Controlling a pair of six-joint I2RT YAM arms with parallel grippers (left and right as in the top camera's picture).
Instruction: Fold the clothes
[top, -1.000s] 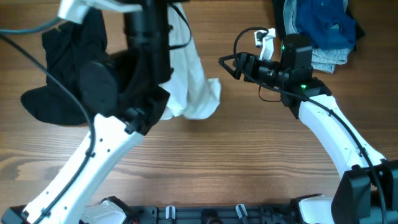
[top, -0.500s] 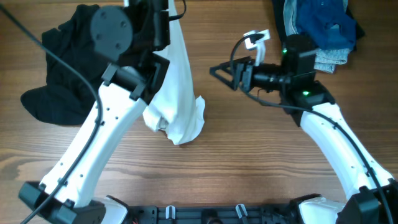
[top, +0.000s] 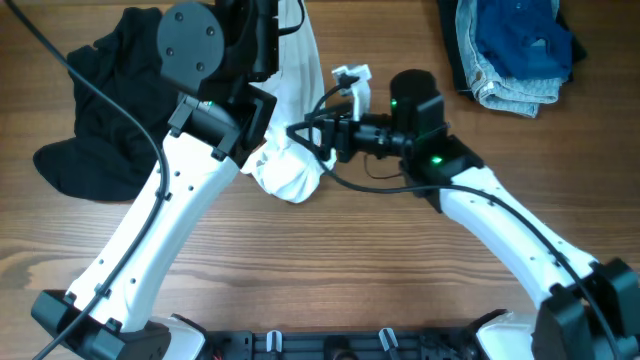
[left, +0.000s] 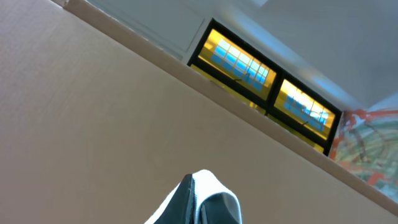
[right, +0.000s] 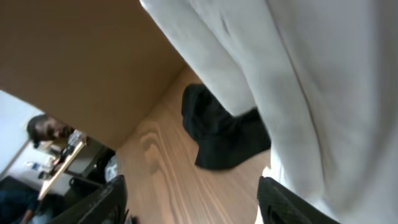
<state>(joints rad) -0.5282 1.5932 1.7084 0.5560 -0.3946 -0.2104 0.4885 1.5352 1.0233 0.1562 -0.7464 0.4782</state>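
The white T-shirt (top: 290, 150) hangs in a long bunch from my raised left gripper (left: 205, 186), which is shut on a pinch of its cloth; its lower end rests crumpled on the table. In the overhead view the left gripper is out of the frame, above its top edge. My right gripper (top: 305, 135) stands open beside the lower part of the shirt. In the right wrist view the white T-shirt (right: 298, 81) fills the right side and touches the right finger (right: 292, 202); bare wood shows between the jaws. The black garment (top: 90, 120) lies heaped at the left.
Light-blue jeans (top: 505, 95) and a navy-blue garment (top: 515, 35) lie piled at the back right corner. The wooden table (top: 380, 270) shows bare wood in the front half between the two arms. The left wrist camera looks up at a wall and high windows.
My right gripper has swung left across the table to the hanging shirt and narrowed a little. The left arm lowered the shirt a little, and its lower end shifted slightly.
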